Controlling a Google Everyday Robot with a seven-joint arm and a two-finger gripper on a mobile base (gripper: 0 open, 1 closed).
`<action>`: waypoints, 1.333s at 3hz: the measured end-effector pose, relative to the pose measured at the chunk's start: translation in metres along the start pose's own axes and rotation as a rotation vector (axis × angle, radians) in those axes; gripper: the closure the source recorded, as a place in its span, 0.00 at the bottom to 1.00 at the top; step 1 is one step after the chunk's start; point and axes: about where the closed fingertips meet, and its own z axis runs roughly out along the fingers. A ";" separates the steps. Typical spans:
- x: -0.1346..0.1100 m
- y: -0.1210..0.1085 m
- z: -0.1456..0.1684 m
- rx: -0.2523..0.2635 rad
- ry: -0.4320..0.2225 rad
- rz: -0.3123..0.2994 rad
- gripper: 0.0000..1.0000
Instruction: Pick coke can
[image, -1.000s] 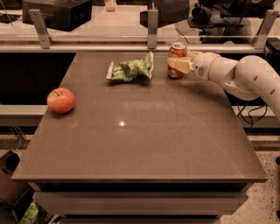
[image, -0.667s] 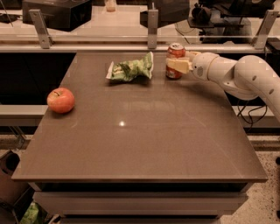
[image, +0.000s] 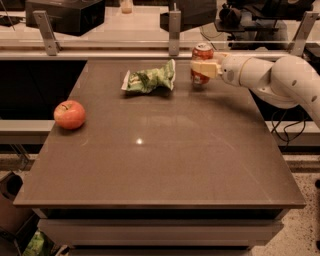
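Note:
The coke can (image: 202, 52), red with a silver top, stands upright at the far right of the brown table (image: 160, 165). My gripper (image: 202, 68) reaches in from the right on a white arm (image: 280, 80). Its cream fingers (image: 206, 68) are closed around the can's middle. The can's base sits at or just above the table top.
A crumpled green chip bag (image: 150, 79) lies just left of the can. A red apple (image: 69, 114) sits near the left edge. A metal rail with posts (image: 174, 27) runs behind the table's far edge.
The can and gripper have shifted slightly upward together. The apple and the chip bag have not moved.

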 end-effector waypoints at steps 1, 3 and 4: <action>-0.022 -0.002 -0.006 0.019 -0.006 -0.012 1.00; -0.089 0.004 -0.023 0.084 0.018 -0.100 1.00; -0.089 0.004 -0.023 0.084 0.018 -0.100 1.00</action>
